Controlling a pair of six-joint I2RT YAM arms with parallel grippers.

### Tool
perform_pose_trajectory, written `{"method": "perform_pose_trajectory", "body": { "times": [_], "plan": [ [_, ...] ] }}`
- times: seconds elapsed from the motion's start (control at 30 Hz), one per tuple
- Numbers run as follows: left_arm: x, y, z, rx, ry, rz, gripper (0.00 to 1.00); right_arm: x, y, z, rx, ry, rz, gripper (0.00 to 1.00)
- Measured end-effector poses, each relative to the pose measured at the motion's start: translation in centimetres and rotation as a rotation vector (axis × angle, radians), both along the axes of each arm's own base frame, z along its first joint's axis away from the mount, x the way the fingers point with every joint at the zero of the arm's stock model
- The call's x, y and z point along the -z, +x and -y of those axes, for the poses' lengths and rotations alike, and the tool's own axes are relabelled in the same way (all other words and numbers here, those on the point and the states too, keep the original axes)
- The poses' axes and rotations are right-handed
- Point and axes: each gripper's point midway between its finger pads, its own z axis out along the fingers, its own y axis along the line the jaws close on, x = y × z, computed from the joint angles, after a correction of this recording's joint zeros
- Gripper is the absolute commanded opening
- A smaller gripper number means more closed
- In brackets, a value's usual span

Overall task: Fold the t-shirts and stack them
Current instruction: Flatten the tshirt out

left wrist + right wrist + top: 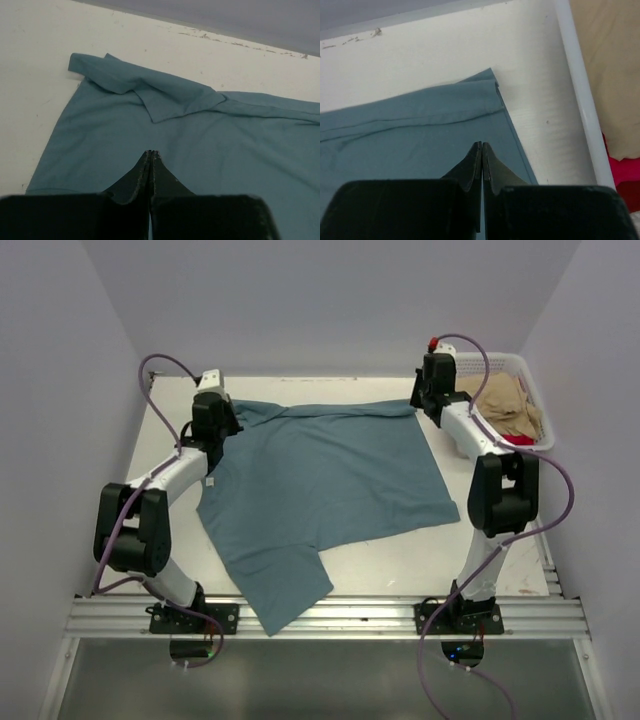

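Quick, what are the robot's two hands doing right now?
Left gripper: shut, empty, above the teal t-shirt.
Right gripper: shut, empty too.

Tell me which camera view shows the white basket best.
The top external view: nearly the whole basket is in frame at far right, holding the tan shirt and red shirt. The right wrist view shows only one stretch of its rim. The left wrist view shows none of it.
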Motion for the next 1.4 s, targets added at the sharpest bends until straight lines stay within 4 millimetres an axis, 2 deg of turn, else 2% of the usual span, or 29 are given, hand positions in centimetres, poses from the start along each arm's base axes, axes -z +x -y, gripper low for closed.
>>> {"method": "perform_pose_trajectory", "body": {
  "times": [0.2,0.47,0.63,0.8,0.97,1.17,1.4],
  "plan": [
    [1.2,-0.6,-0.6,-0.057,-0.022,-0.041,0.00,4.0,0.3,-1.1,-0.045,0.017,-0.128,0.00],
    [4.7,-2.8,-0.1,-0.070,-0.052,-0.150,0.00,8.7,-3.0,-1.6,-0.068,0.051,-0.285,0.00],
    [6.5,-3.8,0.7,-0.072,-0.088,-0.204,0.00,9.2,-3.7,-1.8,-0.078,0.057,-0.320,0.00],
    [10.7,-3.5,1.2,-0.092,-0.103,-0.315,0.00,9.1,-3.4,-1.9,-0.079,0.058,-0.336,0.00],
    [13.5,-4.2,1.2,-0.109,-0.100,-0.399,0.00,9.7,-3.0,-2.0,-0.080,0.059,-0.356,0.00],
    [13.9,-3.4,1.2,-0.121,-0.100,-0.403,0.00,10.6,-3.9,-2.2,-0.080,0.071,-0.402,0.00],
    [13.8,0.0,1.5,-0.124,-0.096,-0.374,0.00,11.4,-4.9,-2.1,-0.078,0.073,-0.439,0.00]
  ]
}}
